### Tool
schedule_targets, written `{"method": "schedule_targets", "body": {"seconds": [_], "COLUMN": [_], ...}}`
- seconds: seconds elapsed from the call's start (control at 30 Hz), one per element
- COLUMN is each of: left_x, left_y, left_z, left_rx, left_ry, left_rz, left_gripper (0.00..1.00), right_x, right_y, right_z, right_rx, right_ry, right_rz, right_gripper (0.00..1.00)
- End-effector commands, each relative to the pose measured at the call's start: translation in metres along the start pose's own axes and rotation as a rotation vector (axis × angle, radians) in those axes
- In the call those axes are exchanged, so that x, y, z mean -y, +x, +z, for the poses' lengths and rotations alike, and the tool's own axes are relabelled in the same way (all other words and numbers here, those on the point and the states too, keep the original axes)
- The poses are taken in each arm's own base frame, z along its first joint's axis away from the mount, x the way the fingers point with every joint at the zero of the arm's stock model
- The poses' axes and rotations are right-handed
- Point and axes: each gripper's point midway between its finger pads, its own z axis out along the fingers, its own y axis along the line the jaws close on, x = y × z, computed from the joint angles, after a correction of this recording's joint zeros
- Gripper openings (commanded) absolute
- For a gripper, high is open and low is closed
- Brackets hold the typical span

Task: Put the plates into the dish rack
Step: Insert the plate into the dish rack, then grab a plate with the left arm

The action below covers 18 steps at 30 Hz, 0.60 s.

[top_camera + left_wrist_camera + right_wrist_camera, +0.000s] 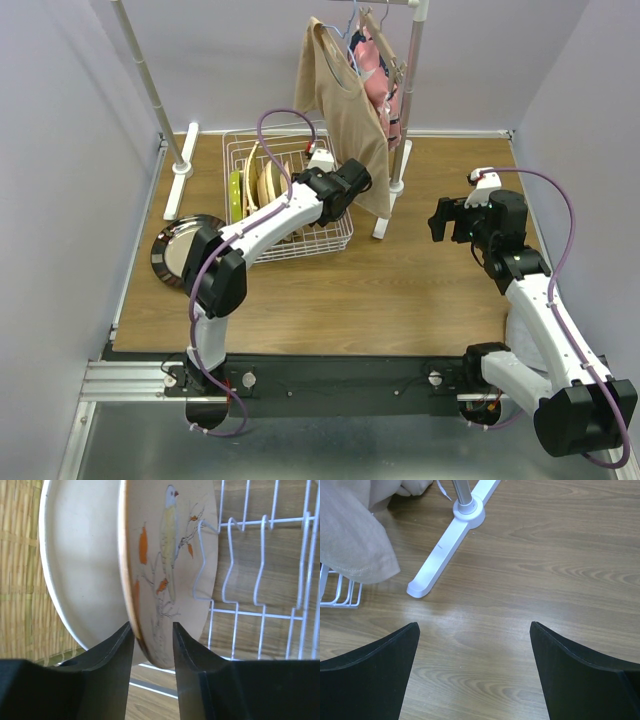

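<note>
The white wire dish rack (240, 141) stands at the back left of the table with several plates (266, 182) upright in it. My left gripper (312, 166) reaches into it from the right. In the left wrist view a peach bird-painted plate (170, 565) stands on edge between the prongs (260, 570), beside a cream plate (80, 575) and a woven-look plate (17, 580). The left gripper (153, 630) straddles the bird plate's lower rim; it is open, with a gap on the right side. A dark-rimmed plate (185, 248) lies flat left of the rack. My right gripper (437, 220) (475, 630) hangs wide open over bare wood.
A white clothes-rail stand (402, 150) with a beige garment (345, 110) hangs just right of the rack. Its foot (445, 545) and the garment's hem (350, 535) show in the right wrist view, with a rack corner (340, 592) below. Purple walls close in the table.
</note>
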Motion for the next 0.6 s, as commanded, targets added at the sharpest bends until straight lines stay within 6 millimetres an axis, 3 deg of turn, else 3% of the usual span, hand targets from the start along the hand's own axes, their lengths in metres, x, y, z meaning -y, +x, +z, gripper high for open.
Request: {"method": "schedule_targets", "body": {"seconds": [0.0, 0.3, 0.57], "left_x": [-0.01, -0.025, -0.037], "left_y": [-0.028, -0.04, -0.074], "left_z": [-0.032, -0.053, -0.095], "left_rx": [0.066, 0.102, 0.18], "left_ry": [0.07, 0.114, 0.27], "left_rz": [-0.06, -0.09, -0.161], "left_gripper": [0.58, 0.59, 0.6], "right_x": [0.007, 0.003, -0.001], "right_y": [0.0, 0.001, 0.004], "right_z": [0.001, 0.001, 0.001], "right_rx": [0.013, 0.013, 0.007], "right_ry": [0.03, 0.012, -0.018], "right_rz": [-0.011, -0.016, -0.043], "right_gripper": [1.0, 1.0, 1.0]}}
